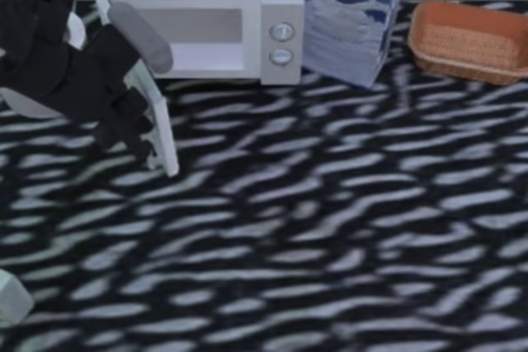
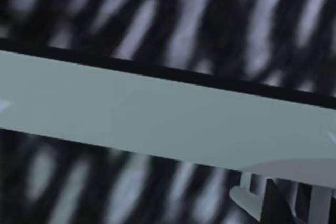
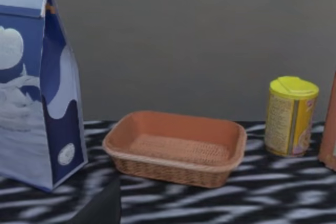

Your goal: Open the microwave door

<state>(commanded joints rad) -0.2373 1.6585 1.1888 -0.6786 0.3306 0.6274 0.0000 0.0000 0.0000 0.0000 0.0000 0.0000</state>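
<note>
Top view, microwave (image 1: 206,18): it stands at the table's far edge, left of centre, with its cavity exposed.
Top view, microwave door (image 1: 157,117): it is swung out to the left, its long edge running from the hinge toward me.
Top view, left gripper (image 1: 132,133): it is pressed against the door's free end, and I judge it at the handle on the outer face, though its fingers are masked by the arm.
Top view, right arm: out of shot, so the left one is nearer and working.
Left wrist view, door: a pale band crosses the frame, passing beside the claw's fingers.
Right wrist view: the blue-and-white carton (image 3: 37,82), basket (image 3: 176,148), yellow can (image 3: 290,116) and part of a tall brownish-orange item; I cannot tell that claw's state.
</note>
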